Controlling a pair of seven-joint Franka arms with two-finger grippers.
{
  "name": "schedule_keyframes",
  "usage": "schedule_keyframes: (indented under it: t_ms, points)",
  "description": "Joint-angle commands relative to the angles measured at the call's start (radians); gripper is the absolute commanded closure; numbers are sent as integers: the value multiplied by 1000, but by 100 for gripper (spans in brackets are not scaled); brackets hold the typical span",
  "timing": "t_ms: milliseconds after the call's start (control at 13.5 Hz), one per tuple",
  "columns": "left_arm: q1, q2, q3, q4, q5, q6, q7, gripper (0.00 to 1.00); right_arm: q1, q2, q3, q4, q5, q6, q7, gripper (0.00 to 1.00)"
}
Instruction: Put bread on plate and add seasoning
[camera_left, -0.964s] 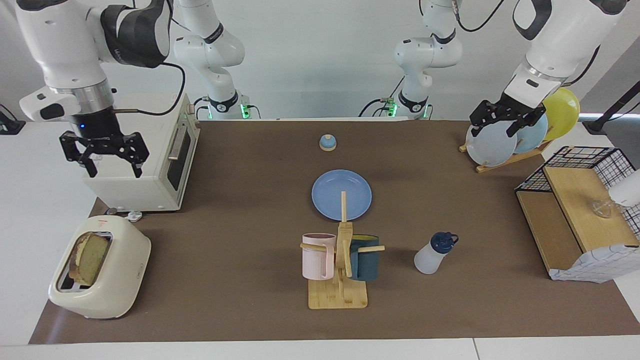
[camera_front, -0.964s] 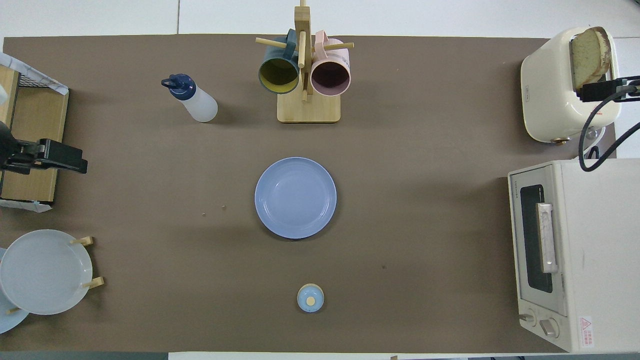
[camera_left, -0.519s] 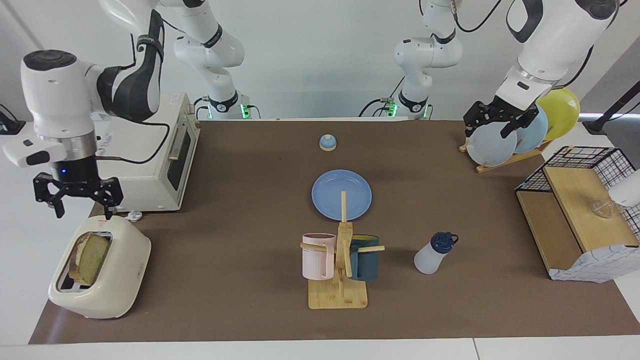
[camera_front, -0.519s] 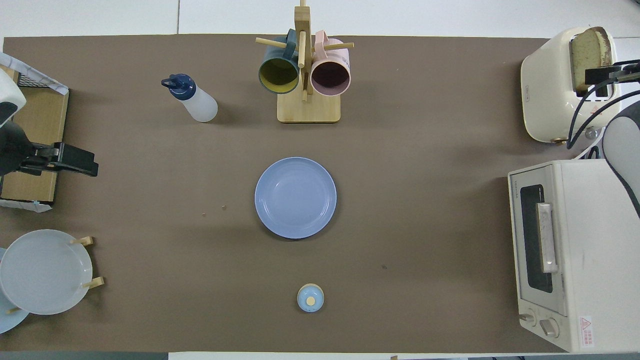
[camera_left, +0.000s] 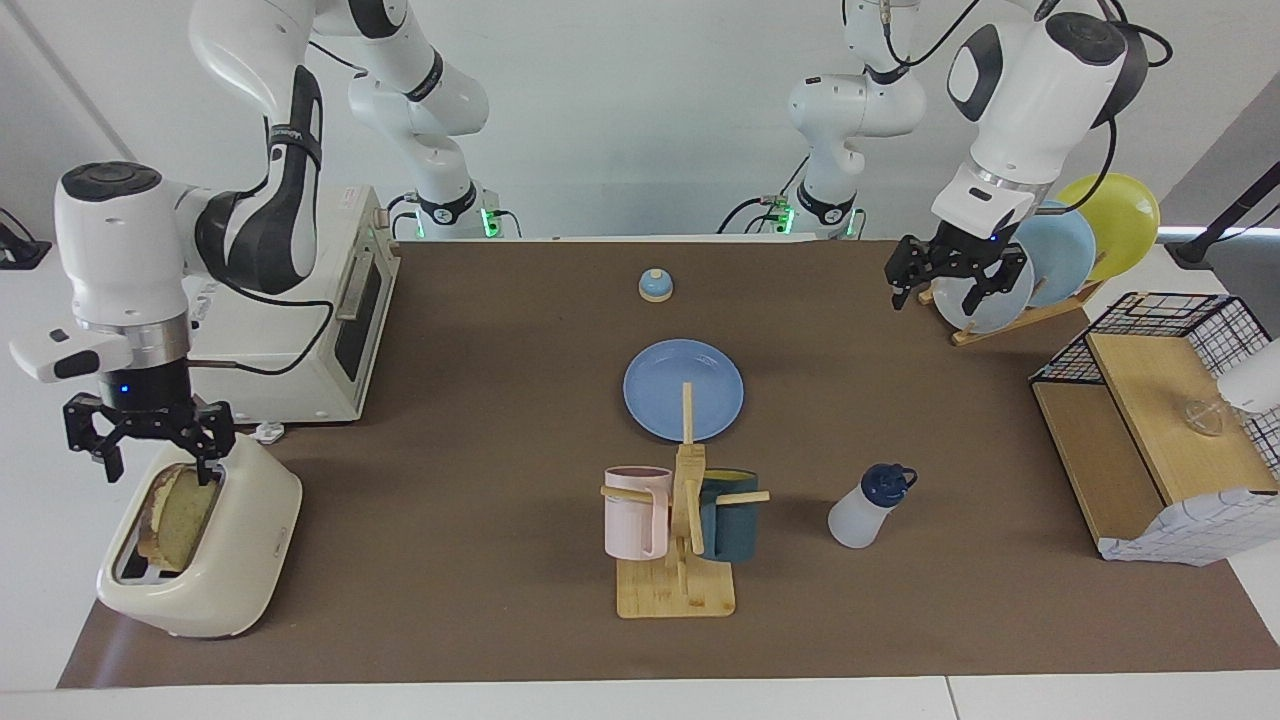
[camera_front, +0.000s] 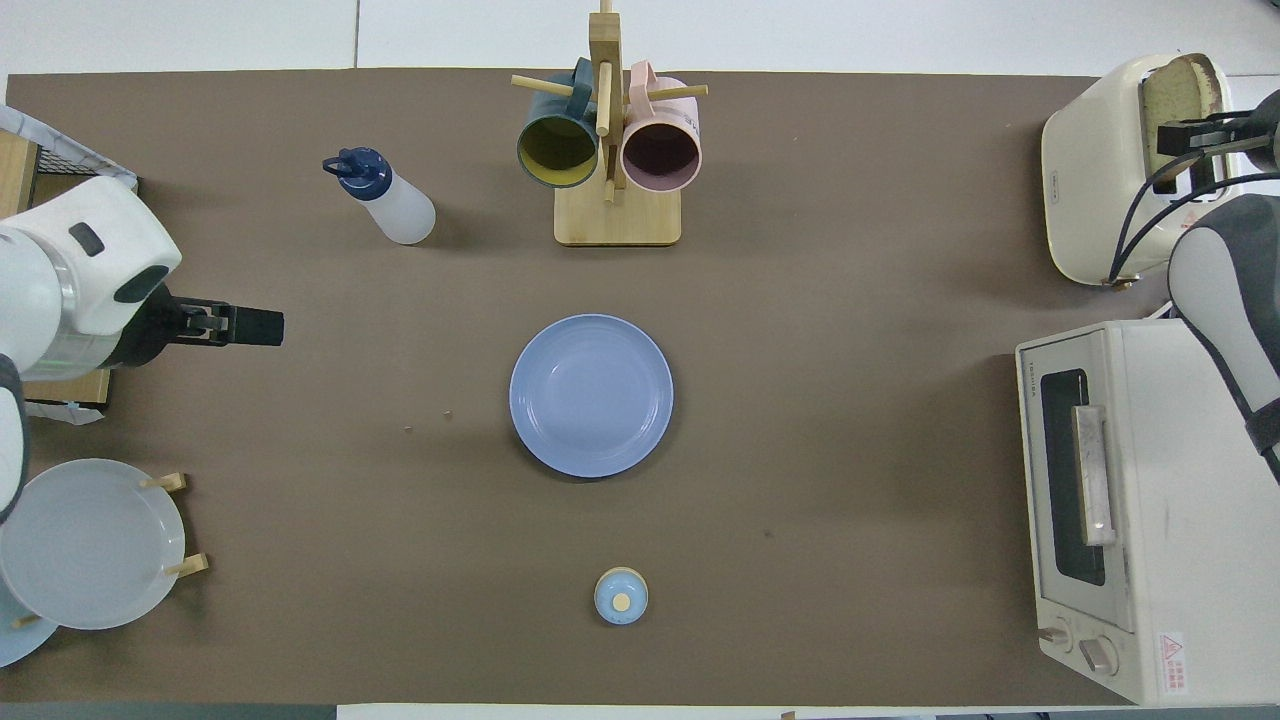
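Note:
The bread (camera_left: 180, 512) stands upright in the slot of a cream toaster (camera_left: 235, 560) at the right arm's end of the table; it also shows in the overhead view (camera_front: 1175, 92). My right gripper (camera_left: 155, 465) is open, just above the top of the bread, with its fingers either side of it. The blue plate (camera_left: 683, 390) lies empty mid-table. The seasoning bottle (camera_left: 868, 508) stands farther from the robots than the plate, beside the mug rack. My left gripper (camera_left: 940, 292) is open and empty, in the air beside the plate rack.
A toaster oven (camera_left: 300, 330) stands nearer to the robots than the toaster. A wooden mug rack (camera_left: 680, 530) holds a pink mug and a dark mug. A small bell (camera_left: 655, 285), a plate rack (camera_left: 1040, 270) and a wire-and-wood shelf (camera_left: 1150, 420) are also on the table.
My right gripper has come down to the top of the bread in the toaster. My left gripper has moved away from the plate rack toward the table's middle.

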Motion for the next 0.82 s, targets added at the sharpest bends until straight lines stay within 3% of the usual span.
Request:
schedule_keyframes:
  t_ms: [0,74,445,741]
  points:
    - [-30,-52,8,-135,8,176,3,0,-13,12,10,14,-41,17,-29,55]
    - [-38,-52,8,-159,8,224,6,0,-7,10,11,20,-78,8,-59,98]
    - [-64,-52,9,-271,8,449,9,0,7,13,19,66,-126,-11,-75,100]
    - [-78,-27,8,-367,11,655,15,0,52,1,24,137,-160,-155,-77,100]
